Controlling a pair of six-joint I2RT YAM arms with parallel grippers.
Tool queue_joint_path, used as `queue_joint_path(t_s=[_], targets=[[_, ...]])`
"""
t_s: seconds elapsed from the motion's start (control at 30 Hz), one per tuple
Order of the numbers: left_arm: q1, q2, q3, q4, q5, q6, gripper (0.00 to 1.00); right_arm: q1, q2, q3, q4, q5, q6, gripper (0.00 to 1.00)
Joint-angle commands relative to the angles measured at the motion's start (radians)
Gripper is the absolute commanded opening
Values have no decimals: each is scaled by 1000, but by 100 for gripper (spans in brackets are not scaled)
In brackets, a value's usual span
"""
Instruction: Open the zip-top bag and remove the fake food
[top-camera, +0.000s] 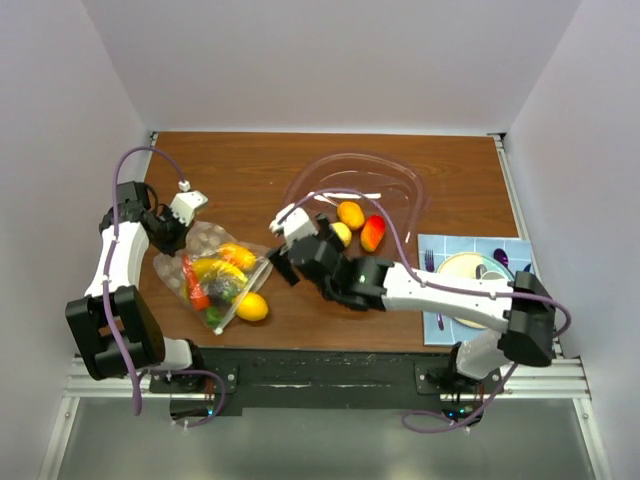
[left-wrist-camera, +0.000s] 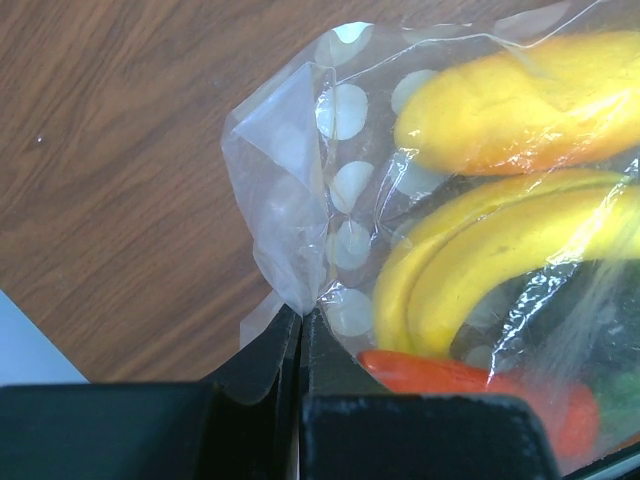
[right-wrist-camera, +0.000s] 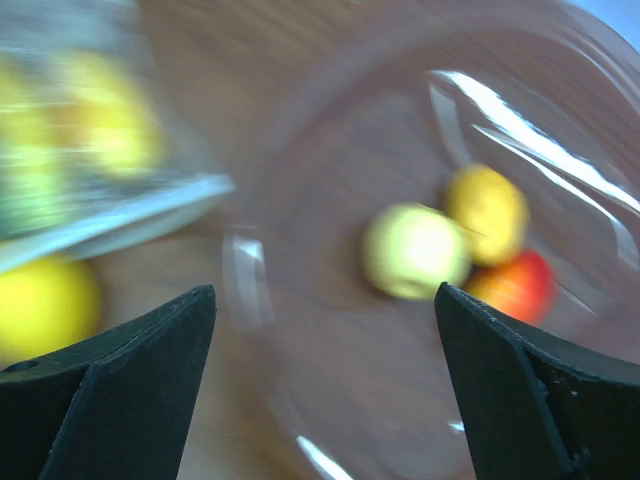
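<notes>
My left arm (top-camera: 112, 262) and right arm (top-camera: 450, 295) have white links and black joint housings. A purple cable (top-camera: 117, 190) runs along each. The left gripper (left-wrist-camera: 300, 325) and right gripper (right-wrist-camera: 322, 300) carry matte black, wedge-shaped fingers (right-wrist-camera: 130, 390). Behind the right gripper sits a small green light (top-camera: 358, 266).

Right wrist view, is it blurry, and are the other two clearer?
Right wrist: heavy motion blur smears the fruit and bowl; only its fingers are sharp. Left wrist: sharp, slight glare on the bag. Top external: clear, evenly lit.

The dotted clear zip-top bag (top-camera: 203, 243) lies at left, holding fake food (top-camera: 226, 268); one yellow piece (top-camera: 252, 307) sits just beside it.
</notes>
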Motion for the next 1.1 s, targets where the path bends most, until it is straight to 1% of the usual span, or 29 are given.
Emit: queue_joint_path(t_s=[0.0, 0.03, 0.13, 0.2, 0.23, 0.33, 0.5, 0.83, 0.87, 0.93, 1.0, 1.03, 1.07], targets=[[-2, -6, 9, 41, -16, -26, 0, 73, -11, -101, 215, -241, -27, 90], [-2, -6, 12, 43, -16, -31, 0, 79, 6, -109, 246, -316, -17, 89], [-2, -6, 24, 40, -15, -41, 0, 98, 109, -103, 276, -422, 16, 89], [-6, -6, 35, 18, -7, -43, 0, 107, 164, -81, 289, -447, 21, 91], [-6, -7, 43, 11, -4, -46, 0, 118, 210, -74, 309, -455, 24, 92], [-15, -15, 40, -3, -15, -52, 0, 122, 271, -54, 374, -482, 29, 99], [-26, -21, 18, 0, -35, -54, 0, 122, 339, -5, 390, -512, 26, 99], [-66, -24, -6, 7, -47, -74, 0, 122, 460, 51, 407, -481, 30, 98], [-71, -23, -5, 7, -50, -74, 0, 121, 465, 52, 405, -479, 32, 97], [-72, -23, -2, 7, -52, -77, 0, 121, 459, 51, 382, -478, 46, 89], [-71, -20, 3, 7, -59, -75, 0, 121, 436, 43, 358, -486, 53, 78], [-72, -20, 4, 4, -61, -75, 0, 119, 401, 29, 346, -475, 55, 59], [-71, -14, 6, 4, -67, -75, 0, 119, 379, 20, 332, -464, 49, 51]])
